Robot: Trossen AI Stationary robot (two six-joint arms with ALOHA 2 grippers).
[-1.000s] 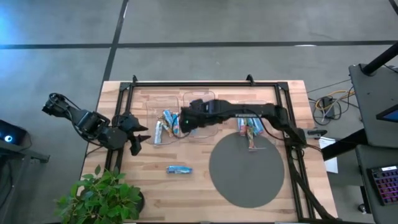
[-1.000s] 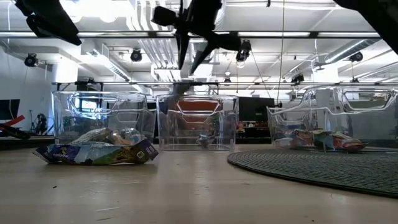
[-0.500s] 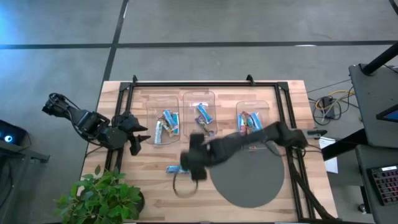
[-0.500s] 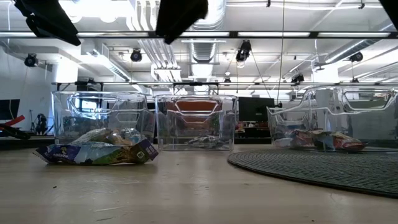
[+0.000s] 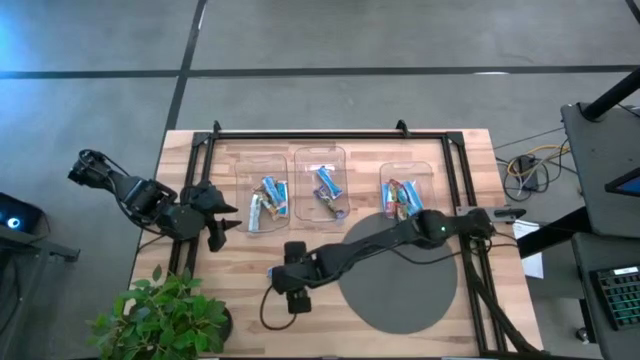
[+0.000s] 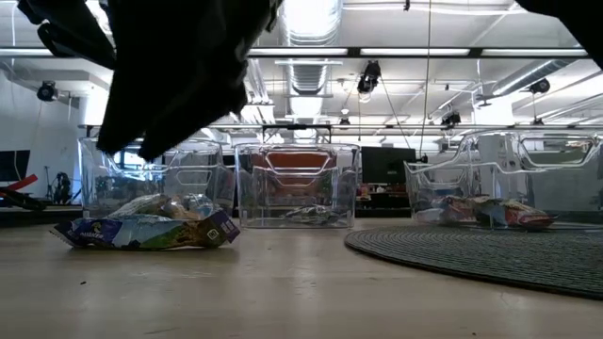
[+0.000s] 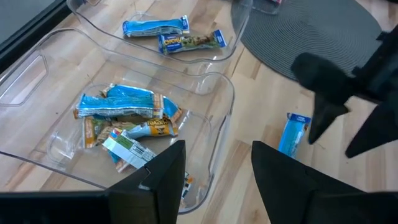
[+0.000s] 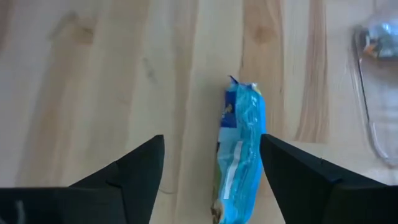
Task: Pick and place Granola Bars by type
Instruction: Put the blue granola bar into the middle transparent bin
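blue wrapper and pale wood: one loose granola bar (image 8: 239, 149) lies flat on the bare table (image 5: 240, 310), and the right gripper (image 8: 211, 168) hangs right over it with its fingers spread wide, one on each side, not touching. along the table's 12 o'clock edge sit three clear trays: the left tray (image 5: 240, 170) holds a heap of blue and tan bars, the middle tray (image 5: 320, 155) two bars, the right tray (image 5: 430, 170) red-printed ones. a round grey mat (image 5: 400, 290) lies toward 5 o'clock, a potted plant (image 5: 165, 315) at 7 o'clock. the left gripper (image 5: 215, 210) waits at 9 o'clock, fingers apart. no wrapper print is readable.
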